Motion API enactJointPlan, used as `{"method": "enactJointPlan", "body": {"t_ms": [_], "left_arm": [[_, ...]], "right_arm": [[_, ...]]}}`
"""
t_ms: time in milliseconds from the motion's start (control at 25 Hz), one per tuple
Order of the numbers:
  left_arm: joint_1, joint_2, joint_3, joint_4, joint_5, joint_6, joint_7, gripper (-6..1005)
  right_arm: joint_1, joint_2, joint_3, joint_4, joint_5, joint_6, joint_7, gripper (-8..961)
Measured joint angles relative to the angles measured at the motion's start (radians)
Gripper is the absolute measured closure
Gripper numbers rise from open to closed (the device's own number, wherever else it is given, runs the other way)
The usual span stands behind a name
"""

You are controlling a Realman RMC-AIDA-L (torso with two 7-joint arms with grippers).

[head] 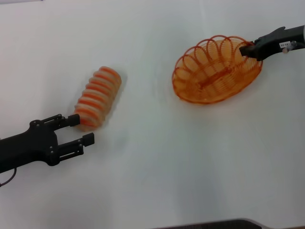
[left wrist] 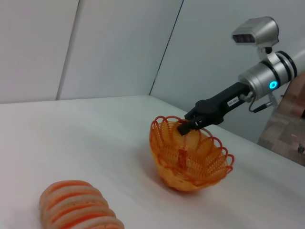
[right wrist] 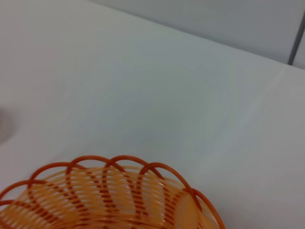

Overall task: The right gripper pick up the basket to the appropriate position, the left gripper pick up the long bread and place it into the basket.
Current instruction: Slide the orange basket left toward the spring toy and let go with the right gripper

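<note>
R gripper (head: 248, 49) pinches the scalloped rim of the basket (head: 214, 71), which I hold tipped toward the worktop's (head: 157, 167) near side; placement looks unfinished. L gripper (head: 81, 130), fingers spread, sits by the near end of the long bread (head: 98, 98), left of centre. Bread not yet grasped; basket empty.

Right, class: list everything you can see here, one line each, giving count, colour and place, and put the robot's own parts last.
long bread: one, tan with orange stripes, lying on the table's left side.
basket: one, orange wire, tilted, on the table's right side.
table: one, white, under everything.
left tool: one, black, open, at the bread's near end.
right tool: one, black, closed on the basket's far rim.
</note>
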Motion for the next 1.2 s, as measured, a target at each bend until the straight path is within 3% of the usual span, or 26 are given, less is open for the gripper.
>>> {"method": "enactJointPlan", "body": {"t_ms": [320,600,1200], "left_arm": [[0.001,-0.002,0.000,0.001,0.001,-0.001,0.001,278],[0.002,-0.002,0.000,0.003,-0.002,-0.001,0.001,279],[0.005,-0.004,-0.012,0.022,0.003,-0.004,0.005,277]], "right_arm": [[-0.033,-0.022,0.097,-0.001,0.161,-0.170,0.020,844],[-0.045,-0.029,0.121,0.028,0.202,-0.230,0.049,864],[-0.021,-0.048,0.096,0.116,0.206,-0.255,0.264,868]]}}
